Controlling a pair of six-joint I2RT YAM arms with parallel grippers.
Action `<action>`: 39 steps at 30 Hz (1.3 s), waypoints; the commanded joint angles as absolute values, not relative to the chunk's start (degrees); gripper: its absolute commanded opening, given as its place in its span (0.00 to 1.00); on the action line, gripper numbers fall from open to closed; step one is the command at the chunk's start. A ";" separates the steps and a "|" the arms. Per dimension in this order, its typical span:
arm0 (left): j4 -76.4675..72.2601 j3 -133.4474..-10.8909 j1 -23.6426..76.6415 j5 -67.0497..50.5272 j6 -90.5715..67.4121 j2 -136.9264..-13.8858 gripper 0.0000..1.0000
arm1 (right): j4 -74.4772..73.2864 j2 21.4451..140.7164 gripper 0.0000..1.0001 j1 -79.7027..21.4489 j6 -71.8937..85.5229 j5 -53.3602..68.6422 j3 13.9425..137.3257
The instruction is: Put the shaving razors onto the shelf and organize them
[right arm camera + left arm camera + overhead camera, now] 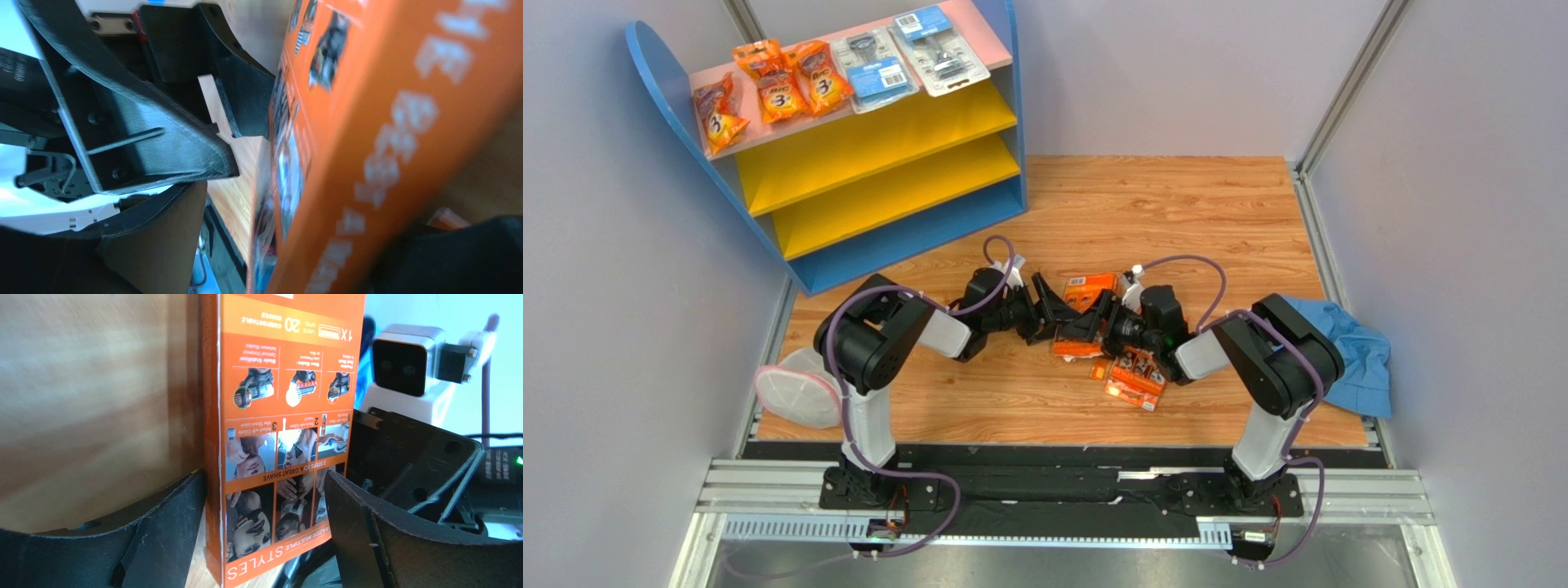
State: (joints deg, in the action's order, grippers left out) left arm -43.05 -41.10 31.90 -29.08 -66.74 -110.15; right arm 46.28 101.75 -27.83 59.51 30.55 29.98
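An orange razor card (276, 435) stands on edge at the table's middle, between both grippers (1081, 321). My left gripper (264, 478) has one finger (166, 533) against the card's spine and the other (374, 533) at its far edge, open. My right gripper (331, 220) faces it from the other side, open. The card (380, 153) lies near its right finger, and bare wood shows between the card and its left finger (159, 245). The shelf (879, 135) stands at the back left. Its pink top holds orange bags (775, 80) and blister packs (873, 67).
One more orange razor pack lies on the wood, below the right gripper. A blue cloth (1357, 349) lies at the right edge. A pale round object (799, 386) sits by the left arm's base.
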 commanded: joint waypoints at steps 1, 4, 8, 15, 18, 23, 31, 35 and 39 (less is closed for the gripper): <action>-37.97 -37.18 35.59 -33.32 -66.53 -109.78 0.80 | 51.16 100.46 0.66 -28.39 60.30 29.45 29.88; -38.14 -36.39 35.77 -32.44 -66.71 -109.60 0.80 | 50.36 100.28 0.64 -28.39 60.12 29.44 30.06; -38.67 -36.12 35.77 -32.26 -67.24 -109.60 0.80 | 49.31 98.62 0.61 -28.56 59.59 29.01 29.36; -37.62 -33.84 35.77 -31.03 -66.45 -104.43 0.80 | 35.90 89.84 0.31 -28.48 54.68 26.81 29.09; -37.62 -32.53 35.77 -30.50 -66.45 -101.44 0.80 | 29.21 84.56 0.22 -28.56 51.70 26.20 29.53; -38.23 -30.77 35.77 -30.23 -66.27 -96.07 0.80 | 18.48 73.77 0.15 -28.56 47.03 24.79 29.53; -43.67 -27.95 36.12 -34.71 -64.86 -87.19 0.82 | 9.49 64.25 0.12 -28.56 43.33 31.72 28.13; -51.05 -25.49 36.39 -35.59 -67.40 -86.04 0.83 | 8.35 61.97 0.10 -28.48 42.28 36.55 27.69; -57.11 -24.96 37.09 -37.26 -68.99 -87.62 0.83 | 8.79 59.59 0.09 -28.65 41.84 43.56 27.51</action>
State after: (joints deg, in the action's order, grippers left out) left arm -47.51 -25.43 36.14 -34.72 -67.77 -87.22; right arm 7.68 62.61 -28.69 43.94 34.79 27.51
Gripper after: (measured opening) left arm 0.833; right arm 0.293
